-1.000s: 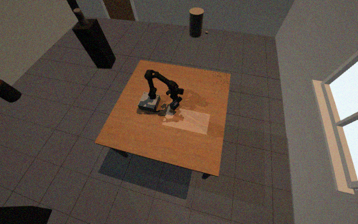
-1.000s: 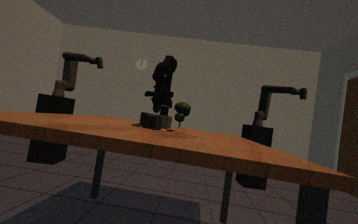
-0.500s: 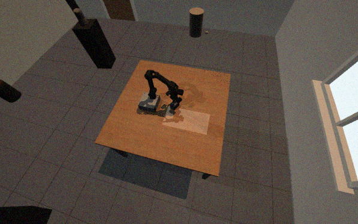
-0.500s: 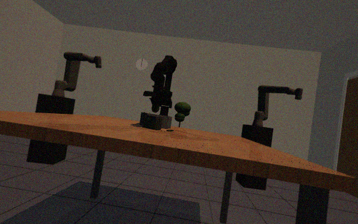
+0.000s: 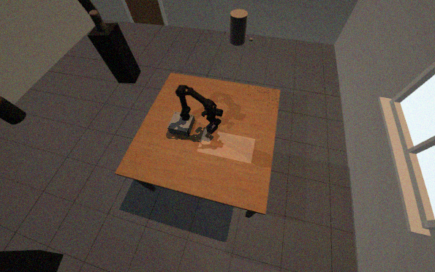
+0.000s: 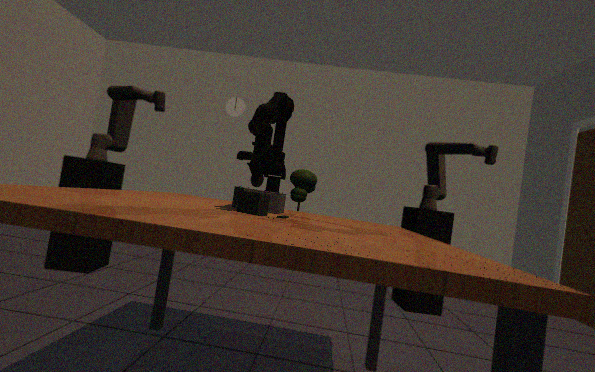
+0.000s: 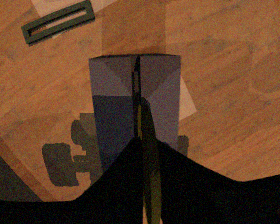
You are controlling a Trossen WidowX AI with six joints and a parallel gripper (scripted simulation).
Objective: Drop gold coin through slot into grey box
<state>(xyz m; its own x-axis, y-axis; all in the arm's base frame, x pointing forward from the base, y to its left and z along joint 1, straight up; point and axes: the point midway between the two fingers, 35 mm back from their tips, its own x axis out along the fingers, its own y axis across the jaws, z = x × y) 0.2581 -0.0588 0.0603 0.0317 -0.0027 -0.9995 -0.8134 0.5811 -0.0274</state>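
Note:
The gripper point(image 7: 148, 142) point(image 6: 257, 172) is shut on the gold coin point(image 7: 149, 120) point(image 6: 257, 182), which hangs upright below the fingers and shows nearly edge-on in the wrist view. The closed grey box point(image 7: 111, 80) point(image 6: 250, 201) stands below the coin. Its narrow slot point(image 7: 136, 77) runs up the middle of the lid in the wrist view. The coin is over the near part of the slot, roughly in line with it and slightly to its right. Whether its lower edge touches the lid is hidden. The dark-green holder point(image 7: 62, 31) point(image 6: 282, 217) is empty, at the wrist view's upper left.
The arm's pale base block point(image 5: 177, 118) point(image 6: 277, 202) stands close to the box on the wooden table point(image 5: 195, 175) point(image 6: 207, 225). A bright sunlit patch point(image 5: 237, 148) and arm shadows lie across the tabletop.

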